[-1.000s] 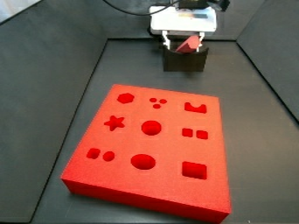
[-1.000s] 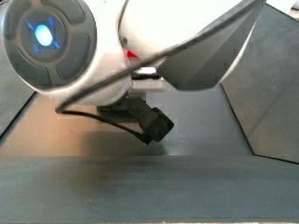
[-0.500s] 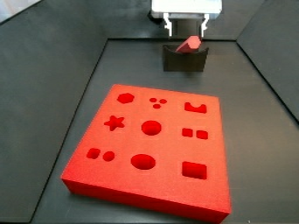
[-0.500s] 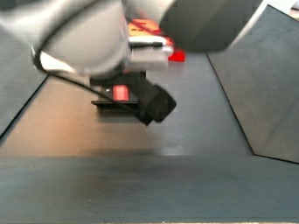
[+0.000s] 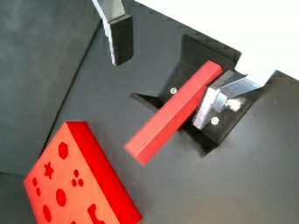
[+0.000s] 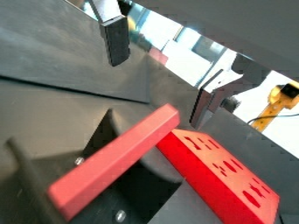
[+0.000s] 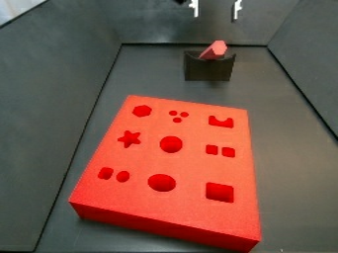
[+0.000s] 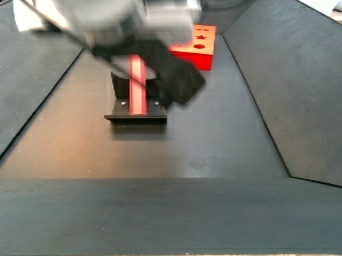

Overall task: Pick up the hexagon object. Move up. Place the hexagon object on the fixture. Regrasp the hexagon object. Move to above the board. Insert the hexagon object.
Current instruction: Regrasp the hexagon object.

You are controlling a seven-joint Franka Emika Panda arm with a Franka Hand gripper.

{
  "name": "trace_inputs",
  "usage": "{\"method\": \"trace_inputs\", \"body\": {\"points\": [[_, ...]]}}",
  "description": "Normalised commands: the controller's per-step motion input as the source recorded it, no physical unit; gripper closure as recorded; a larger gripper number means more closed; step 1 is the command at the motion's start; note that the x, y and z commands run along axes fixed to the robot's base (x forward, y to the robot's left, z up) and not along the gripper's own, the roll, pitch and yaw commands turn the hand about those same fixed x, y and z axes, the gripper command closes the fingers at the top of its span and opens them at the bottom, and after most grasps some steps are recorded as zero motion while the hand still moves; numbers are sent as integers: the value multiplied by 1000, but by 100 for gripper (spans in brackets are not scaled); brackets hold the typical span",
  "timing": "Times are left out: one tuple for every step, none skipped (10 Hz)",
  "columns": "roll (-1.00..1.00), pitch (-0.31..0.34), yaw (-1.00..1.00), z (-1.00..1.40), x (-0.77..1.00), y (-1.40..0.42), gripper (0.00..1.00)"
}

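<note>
Your biggest item, the board, is lying flat on the dark counter in a side view, bright red, with its star, circle, square and notch cutouts all facing up and unoccupied. You are also catching a corner of the board in both wrist views, sitting apart from the fixture.

Next down, the fixture is standing at the far end of the counter, beyond the board. It is showing as a dark bracket in a wrist view, and in a side view you are seeing it close up under the blurred arm.

The hexagon object is resting on that fixture, tilted, one end poking up and out past the bracket. In a side view the hexagon object is sticking up above the block, and nothing is touching it.

Your gripper is hanging at the very top edge of that side view, directly above the fixture and clear of the bar. The fingers are spread wide and released, holding nothing, with the bar lying free between and below them in both wrist views.
</note>
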Motion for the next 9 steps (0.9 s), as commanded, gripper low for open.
{"method": "trace_inputs", "body": {"points": [[1000,56,9,844,-16,-1000,0],[1000,47,8,807,-43,-1000,0],[1000,41,7,757,-55,-1000,0],[1000,39,7,661,-58,-1000,0],[1000,37,7,558,-59,-1000,0],[1000,32,7,308,-51,-836,0],[1000,30,7,213,-41,-706,0],[1000,26,8,119,-35,-426,0],[1000,22,8,73,-38,-211,0]]}}
